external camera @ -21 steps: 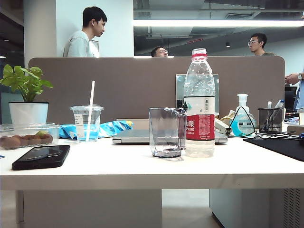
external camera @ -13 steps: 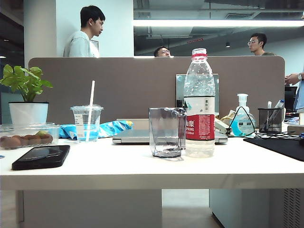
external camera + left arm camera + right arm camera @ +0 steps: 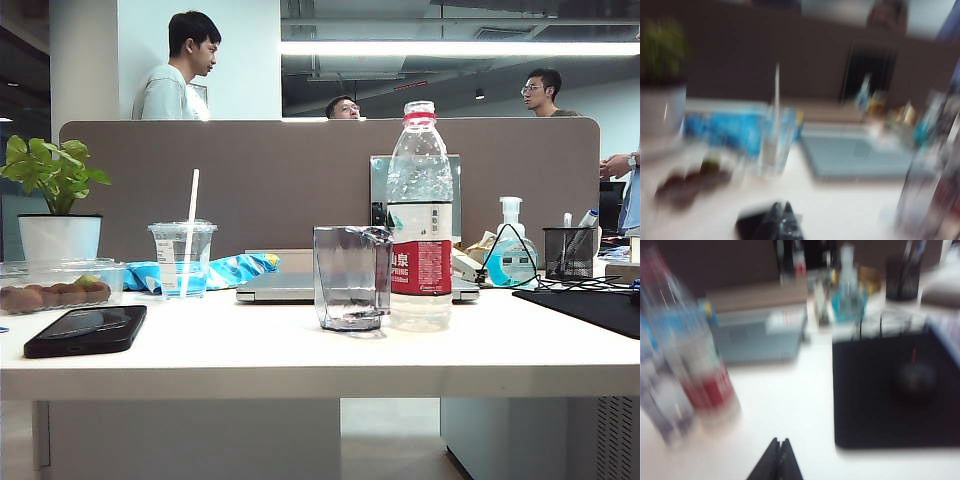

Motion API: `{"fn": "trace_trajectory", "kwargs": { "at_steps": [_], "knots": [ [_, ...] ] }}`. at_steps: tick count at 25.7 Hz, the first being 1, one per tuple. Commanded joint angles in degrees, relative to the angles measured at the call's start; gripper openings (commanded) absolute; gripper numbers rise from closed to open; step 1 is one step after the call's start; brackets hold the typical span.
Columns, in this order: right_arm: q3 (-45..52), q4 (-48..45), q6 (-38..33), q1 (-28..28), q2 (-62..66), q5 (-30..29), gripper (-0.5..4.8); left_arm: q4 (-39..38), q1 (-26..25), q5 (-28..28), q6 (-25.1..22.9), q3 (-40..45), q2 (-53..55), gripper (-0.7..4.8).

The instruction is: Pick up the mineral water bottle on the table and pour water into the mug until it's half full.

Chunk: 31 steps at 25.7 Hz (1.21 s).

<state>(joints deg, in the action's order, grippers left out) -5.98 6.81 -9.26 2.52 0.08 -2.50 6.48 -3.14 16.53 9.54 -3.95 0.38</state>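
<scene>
Exterior view: mineral water bottle (image 3: pixel 420 215) upright mid-tabletop, touching mug (image 3: pixel 350 278); approach from its free side. Left wrist: left gripper (image 3: pixel 782 221) shut, empty, above the near edge. Right wrist: right gripper (image 3: pixel 779 456) shut, empty; must open.

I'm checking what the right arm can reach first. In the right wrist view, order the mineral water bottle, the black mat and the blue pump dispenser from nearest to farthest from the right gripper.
From the right gripper, shut and well above the table:
1. and 2. Black mat on one side and mineral water bottle on the other: too close to call.
3. Blue pump dispenser, at the back.
</scene>
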Motion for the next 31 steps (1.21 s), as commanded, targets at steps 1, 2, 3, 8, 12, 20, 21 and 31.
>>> {"fn": "trace_trajectory", "kwargs": {
  "at_steps": [1,2,3,8,12,20,21,31],
  "knots": [
    [-6.0,-2.0,-0.9,0.0,0.0,1.3,-0.06,-3.0,0.0,2.1,7.8,-6.2,0.1,-0.05],
    [-7.8,-1.7,-0.8,-0.1,0.0,1.4,-0.06,-4.3,0.0,3.7,7.9,-8.0,0.1,-0.05],
    [-9.9,-1.0,-0.8,0.0,0.1,1.3,-0.06,-5.5,0.0,5.7,7.0,-10.2,0.2,-0.05],
    [-18.0,4.6,4.4,0.0,3.5,-0.5,-0.05,-10.7,0.0,17.7,-0.7,-18.5,5.2,-0.05],
    [-23.8,9.0,10.9,0.0,10.5,-7.8,0.52,-19.1,0.1,21.5,-3.1,-23.6,14.9,-0.05],
    [-27.3,3.4,11.1,2.6,28.3,-11.5,1.82,-22.7,5.9,25.7,-12.8,-23.9,24.9,-0.05],
    [-27.2,0.2,11.2,4.2,31.7,-11.1,1.82,-22.7,8.6,23.6,-12.9,-23.9,25.3,-0.05],
    [-26.9,-23.7,10.7,15.0,56.2,-3.7,2.26,-22.8,17.4,16.7,-15.1,-23.8,25.7,-0.05]
  ]
}}
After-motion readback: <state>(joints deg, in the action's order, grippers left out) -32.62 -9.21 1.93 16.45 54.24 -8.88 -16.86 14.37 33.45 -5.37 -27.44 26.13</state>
